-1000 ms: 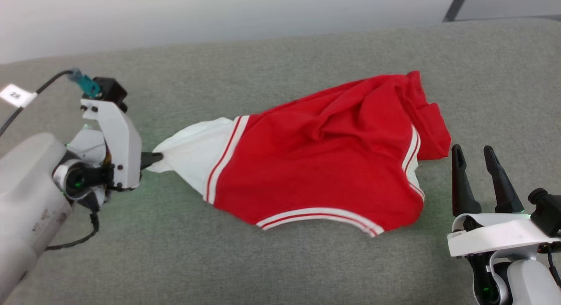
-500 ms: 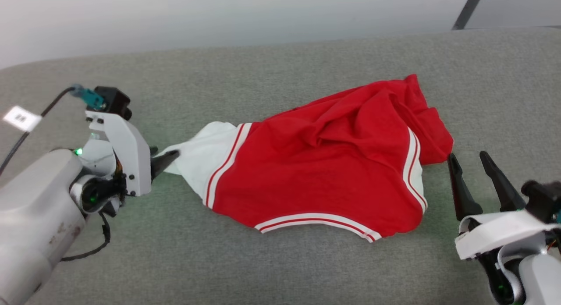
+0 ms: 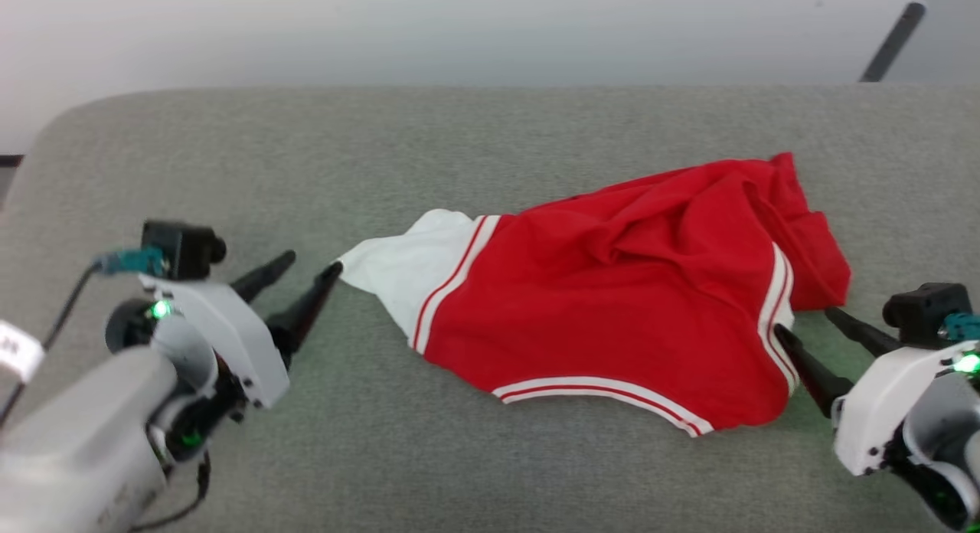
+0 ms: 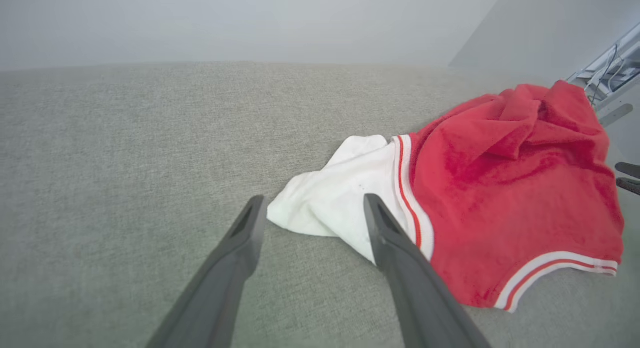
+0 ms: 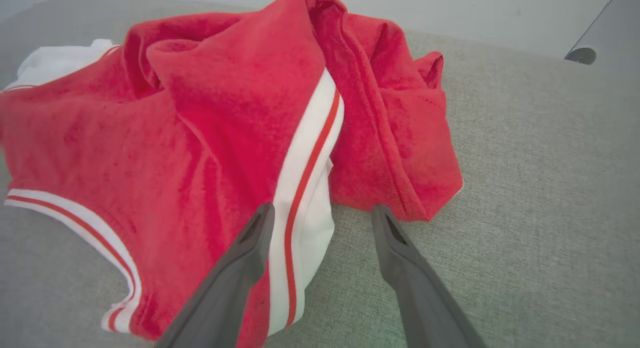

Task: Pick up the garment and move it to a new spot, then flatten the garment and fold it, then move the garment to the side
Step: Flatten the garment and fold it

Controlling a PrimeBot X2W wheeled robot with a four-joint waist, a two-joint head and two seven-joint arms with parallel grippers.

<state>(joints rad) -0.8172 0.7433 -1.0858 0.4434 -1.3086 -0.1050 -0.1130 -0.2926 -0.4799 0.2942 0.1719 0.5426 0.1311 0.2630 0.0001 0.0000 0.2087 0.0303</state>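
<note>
Ideally, left gripper (image 3: 314,260) at lower left and right gripper (image 3: 802,321) at lower right, both spread wide and empty, pinch opposite edges of the garment (image 3: 612,303) low, then pull apart evenly.

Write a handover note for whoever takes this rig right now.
Left gripper: open, has just let go of the white sleeve; tips at its end.
Right gripper: open, at the garment's right edge, gripping nothing.
Garment: bunched and creased on the grey cushion, held by neither gripper.
Done: garment released on the cushion.
Left: flatten it, fold it, move it to the side.
</note>
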